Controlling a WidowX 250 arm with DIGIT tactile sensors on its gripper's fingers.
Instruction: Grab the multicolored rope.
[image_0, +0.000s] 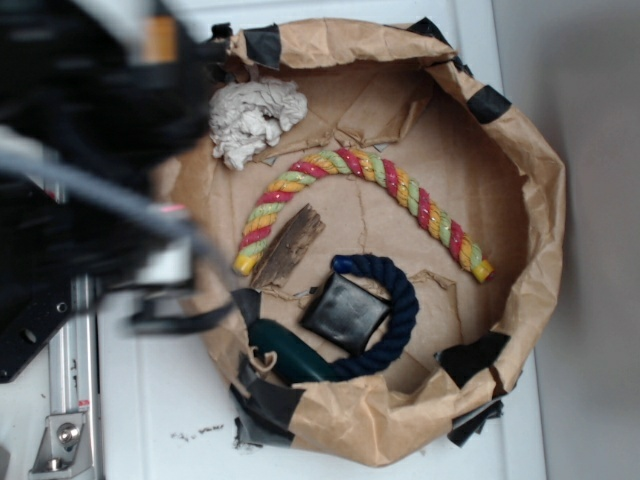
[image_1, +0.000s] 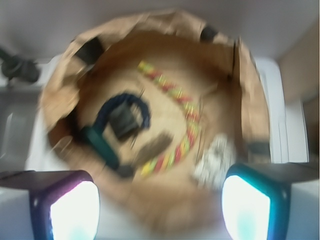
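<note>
The multicolored rope (image_0: 345, 160) lies in an arch on the floor of a rolled-down brown paper bag (image_0: 545, 200), twisted from red, yellow and green strands with yellow ends. In the blurred wrist view the rope (image_1: 190, 112) curves through the middle of the bag, well ahead of me. My gripper (image_1: 160, 200) hangs high above the bag's near rim, its two fingers far apart with nothing between them. In the exterior view my arm (image_0: 90, 130) is a dark blur at the left, outside the bag.
Inside the bag lie a dark navy rope (image_0: 395, 300), a black square block (image_0: 345, 312), a piece of wood (image_0: 288, 248) touching the arch's left end, a crumpled white cloth (image_0: 255, 118) and a dark green object (image_0: 290, 355). The bag's walls stand raised all round.
</note>
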